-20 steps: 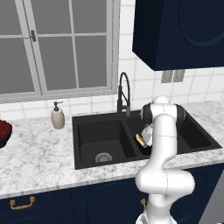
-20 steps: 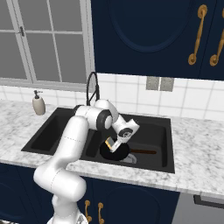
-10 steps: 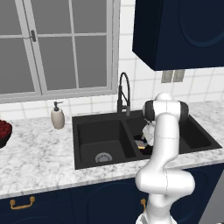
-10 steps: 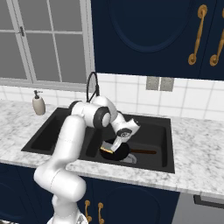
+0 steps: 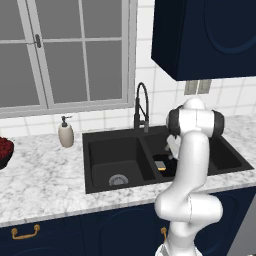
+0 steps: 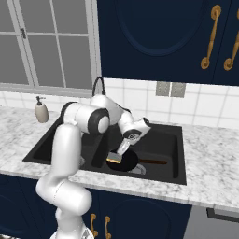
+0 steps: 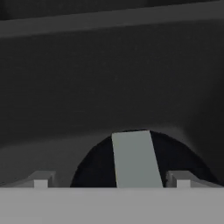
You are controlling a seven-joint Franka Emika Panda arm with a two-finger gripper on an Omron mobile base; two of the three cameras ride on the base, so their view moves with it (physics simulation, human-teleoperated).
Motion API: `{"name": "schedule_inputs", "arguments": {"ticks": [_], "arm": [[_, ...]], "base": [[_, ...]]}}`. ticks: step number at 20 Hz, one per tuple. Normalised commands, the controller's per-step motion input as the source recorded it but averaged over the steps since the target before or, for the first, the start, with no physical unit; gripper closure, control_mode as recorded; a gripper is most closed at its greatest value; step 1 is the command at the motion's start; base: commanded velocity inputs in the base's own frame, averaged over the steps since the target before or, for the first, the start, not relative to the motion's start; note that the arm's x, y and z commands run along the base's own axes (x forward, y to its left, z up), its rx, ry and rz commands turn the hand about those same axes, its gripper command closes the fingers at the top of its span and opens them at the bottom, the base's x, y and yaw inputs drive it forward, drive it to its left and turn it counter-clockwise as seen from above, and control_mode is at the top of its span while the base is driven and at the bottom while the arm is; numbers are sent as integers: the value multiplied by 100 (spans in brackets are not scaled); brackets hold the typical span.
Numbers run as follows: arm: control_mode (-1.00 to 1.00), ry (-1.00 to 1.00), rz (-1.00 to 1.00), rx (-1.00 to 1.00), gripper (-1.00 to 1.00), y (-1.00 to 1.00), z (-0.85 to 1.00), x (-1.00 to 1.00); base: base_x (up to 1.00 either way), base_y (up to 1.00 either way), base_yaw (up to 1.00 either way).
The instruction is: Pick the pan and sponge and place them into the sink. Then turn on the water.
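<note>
marble counter (image 5: 45, 185) around black sink (image 5: 100, 150)

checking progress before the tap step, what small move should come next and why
Probably lift the open pincer straight up out of the sink. The sponge already lies on the pan in the right basin, apart from the fingers, and the faucet shows no water yet.

Arm (image 6: 70, 144) bent forward and down, wrist angled low, jaws spread wide, nothing between them.
</note>
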Motion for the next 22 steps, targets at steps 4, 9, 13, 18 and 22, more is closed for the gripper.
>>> {"name": "schedule_inputs", "arguments": {"ticks": [4, 9, 13, 18, 22], "arm": [[-100, -31, -20, 17, -100, -3, 61, -57], [-100, -31, -26, 27, -100, 0, 47, -53], [-100, -22, -16, 24, -100, 0, 82, -16], [-100, -4, -1, 25, -100, -10, 100, 0], [-100, 1, -13, 37, -100, -26, 70, -1]], "base": [[0, 0, 0], [0, 0, 0], [0, 0, 0], [0, 0, 0], [0, 0, 0]]}}
